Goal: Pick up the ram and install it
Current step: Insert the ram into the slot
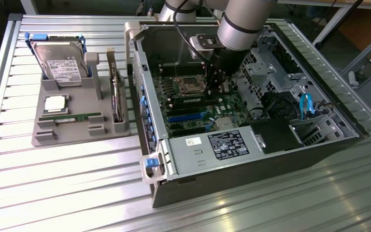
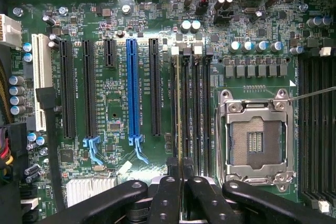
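While the grey robot arm (image 1: 240, 24) reaches straight down into the open black computer case (image 1: 340, 140), its black gripper (image 2: 181, 169) is pinched narrowly on the thin green ram stick (image 2: 180, 103), which stands edge-on at the black memory slots (image 2: 198, 108). At the exterior view's left, a grey tray (image 1: 44, 137) holds a twin stick (image 1: 69, 117).

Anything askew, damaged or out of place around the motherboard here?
Nothing stands out. The ram stands straight along its slot, one end in the shut gripper; the spare ram lies flat in its tray.
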Tool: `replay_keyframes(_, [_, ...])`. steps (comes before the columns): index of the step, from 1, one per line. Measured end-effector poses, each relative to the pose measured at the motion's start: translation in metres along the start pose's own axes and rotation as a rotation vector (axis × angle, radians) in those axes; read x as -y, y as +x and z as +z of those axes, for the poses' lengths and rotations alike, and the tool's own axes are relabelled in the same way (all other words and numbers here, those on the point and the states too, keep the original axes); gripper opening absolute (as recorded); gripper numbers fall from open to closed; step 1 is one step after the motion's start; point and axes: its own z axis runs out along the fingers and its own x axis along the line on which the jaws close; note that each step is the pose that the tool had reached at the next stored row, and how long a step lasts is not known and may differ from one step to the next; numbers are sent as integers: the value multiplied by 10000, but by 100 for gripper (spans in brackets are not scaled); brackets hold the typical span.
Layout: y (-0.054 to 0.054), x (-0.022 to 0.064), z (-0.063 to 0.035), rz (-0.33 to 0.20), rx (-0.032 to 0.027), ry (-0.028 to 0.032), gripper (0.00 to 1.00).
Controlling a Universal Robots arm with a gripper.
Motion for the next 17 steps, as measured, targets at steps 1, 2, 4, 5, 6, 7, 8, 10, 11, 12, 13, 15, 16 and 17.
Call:
replay_keyframes(1, [0,4,-26,-1,-1,0,11])
replay_keyframes(2, [-1,4,-34,-1,1,1,11])
replay_keyframes(4, [-1,4,-35,-28,-2,-1,11])
replay_keyframes(5, [0,4,-35,-70,-3,-2,11])
replay_keyframes(6, [-1,4,-35,-128,-5,-3,11])
replay_keyframes(7, [-1,4,-34,-165,-6,-4,11])
replay_keyframes(8, [-1,4,-34,-165,-5,-4,11])
replay_keyframes(10, [0,0,-34,-166,-5,-4,11])
replay_keyframes(11, [0,0,-34,-166,-5,-4,11])
replay_keyframes(12, [1,0,-29,-165,-6,-4,11])
replay_keyframes(13, [1,0,-26,-165,-6,-5,11])
replay_keyframes(15, [1,1,-14,-166,-5,-4,11])
replay_keyframes(16, [1,1,-12,-166,-6,-4,11])
replay_keyframes(17, [1,1,-11,-166,-5,-4,11])
